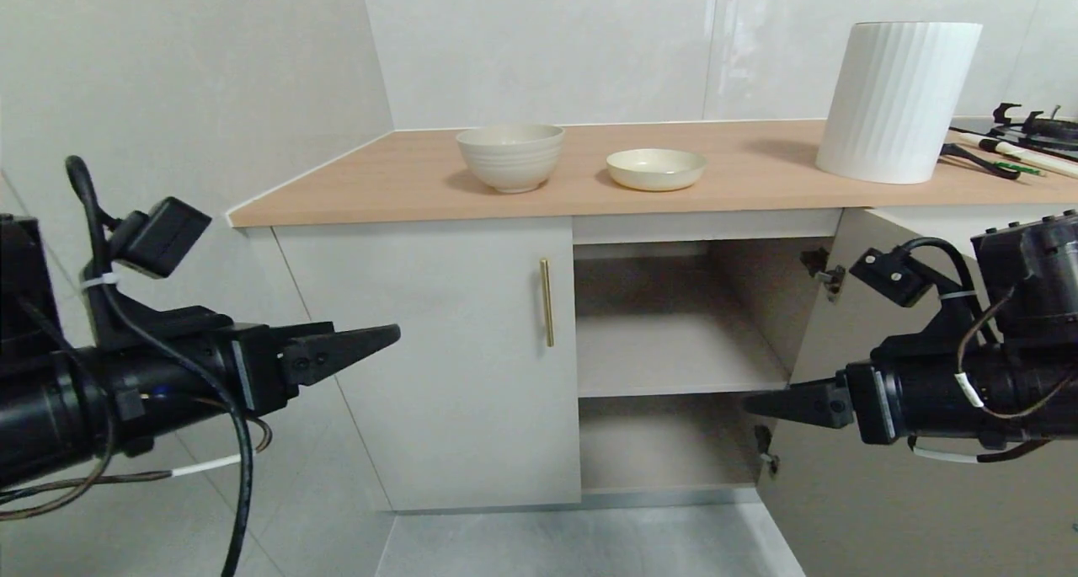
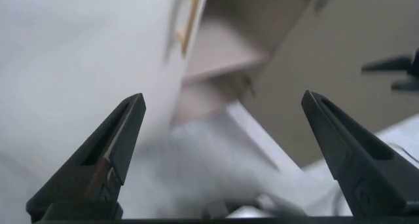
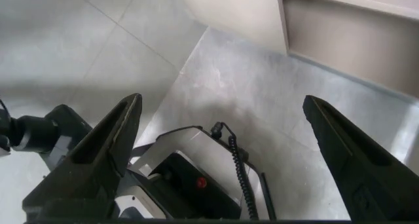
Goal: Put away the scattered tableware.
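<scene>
Bowl (image 1: 510, 157) and shallow dish (image 1: 656, 168) sit apart on tabletop (image 1: 758, 164), ribbed white canister (image 1: 898, 101) to their right. Cupboard door (image 1: 842, 442) hangs open below. Left gripper (image 1: 383, 337) and right gripper (image 1: 758, 404) low, jaws apart, empty.

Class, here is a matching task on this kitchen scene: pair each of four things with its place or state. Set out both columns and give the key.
Things
1 deep bowl
2 shallow dish
3 ribbed white container
4 left cabinet door

Places or states
A shut, with a gold handle
B on the counter, directly above the open compartment
C on the counter, above the shut door
D tallest thing on the counter, far right

Pairs: 1-C, 2-B, 3-D, 4-A
</scene>
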